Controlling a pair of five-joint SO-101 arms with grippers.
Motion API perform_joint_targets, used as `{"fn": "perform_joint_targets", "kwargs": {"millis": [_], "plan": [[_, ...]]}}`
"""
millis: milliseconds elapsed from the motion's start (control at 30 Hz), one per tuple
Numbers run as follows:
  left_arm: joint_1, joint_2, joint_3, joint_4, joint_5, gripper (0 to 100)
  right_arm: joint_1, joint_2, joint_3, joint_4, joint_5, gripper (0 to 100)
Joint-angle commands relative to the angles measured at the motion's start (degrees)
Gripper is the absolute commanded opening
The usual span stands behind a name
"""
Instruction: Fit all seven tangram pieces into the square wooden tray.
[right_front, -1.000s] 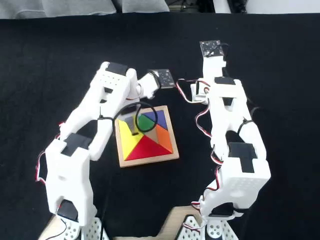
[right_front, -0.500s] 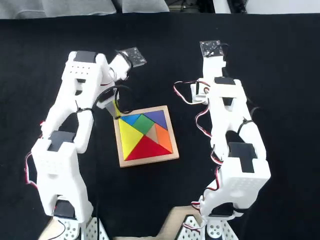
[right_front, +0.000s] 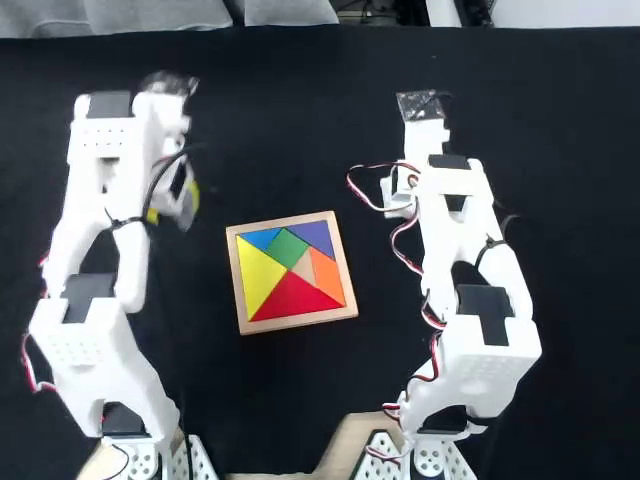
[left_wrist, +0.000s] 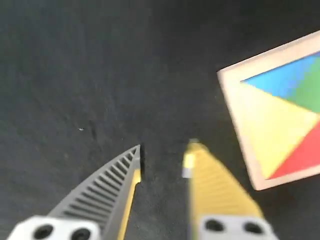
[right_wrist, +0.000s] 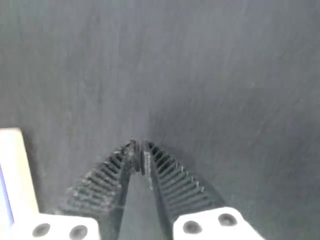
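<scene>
Resting on black surface (right_front: 300, 100), square wooden tray (right_front: 300, 320) holds coloured tangram pieces (right_front: 290, 275), between tools. Left tool (left_wrist: 165, 150) open, empty, near tray corner. Right tool (right_wrist: 140, 147) closed, empty.

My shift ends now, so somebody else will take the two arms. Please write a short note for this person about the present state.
Left claw: open, empty, over the black table beside the square wooden tray.
Right claw: shut, empty, over the table.
Done: the coloured tangram pieces lie flat in the tray and appear to fill it; the small centre piece is hard to make out.
To do: confirm all seven are seated.
</scene>
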Motion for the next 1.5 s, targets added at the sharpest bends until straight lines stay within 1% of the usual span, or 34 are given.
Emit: {"fn": "perform_joint_targets", "kwargs": {"millis": [0, 67, 133, 200, 267, 333, 400, 500, 667, 800, 933, 1067, 1133, 1300, 1400, 1467], "plan": [[-1.98, -5.71, 8.92, -2.11, 0.88, 6, -2.64, -4.97, -0.22, 7.91, 2.37, 1.1], [-3.38, -7.91, 12.26, -2.9, 0.53, 6, -4.22, -7.25, 1.98, 11.52, 5.54, 1.1], [-5.32, -10.02, 16.13, -5.27, 0.53, 3, -5.8, -10.51, 6.37, 11.43, 6.86, 1.1], [-5.41, -11.52, 19.65, -6.42, 0.35, 3, -8.26, -14.46, 11.56, 10.9, 8.35, 1.1], [-5.05, -13.1, 22.73, -6.51, -2.55, 3, -11.16, -17.89, 16.92, 10.11, 10.46, 1.1], [-5.05, -14.51, 25.01, -6.15, -5.89, 3, -12.48, -20.35, 21.58, 7.21, 10.64, 1.1], [-5.58, -16.35, 26.95, -6.51, -5.27, 3, -12.4, -21.49, 24.04, 4.48, 10.99, 1.1], [-7.08, -19.43, 29.32, -8.0, -3.43, 3, -12.66, -21.05, 24.13, 5.54, 11.08, 1.1], [-11.3, -25.85, 37.14, -16.79, 4.22, 3, -15.56, -18.59, 24.04, 5.54, 11.16, 1.1], [-12.0, -31.21, 47.25, -25.85, 8.88, 3, -16.0, -15.6, 22.81, 5.63, 11.16, 1.1], [-12.0, -36.13, 54.81, -34.11, 10.2, 3, -16.79, -14.37, 21.85, 5.98, 11.25, 1.1], [-11.74, -39.3, 58.95, -39.38, 10.2, 3, -19.52, -14.99, 22.02, 5.98, 11.16, 1.1], [-11.74, -39.82, 60.09, -40.79, 10.2, 3, -19.6, -15.6, 21.93, 5.98, 11.16, 1.1], [-11.91, -39.74, 61.58, -43.52, 10.2, 3, -16.09, -19.3, 22.02, 6.15, 11.16, 1.1], [-11.91, -39.74, 63.34, -46.51, 10.02, 3, -13.45, -23.69, 21.58, 8.09, 11.16, 1.1], [-12.0, -40.44, 63.96, -47.03, 9.76, 3, -11.78, -28.09, 21.76, 8.53, 10.81, 1.1]]}}
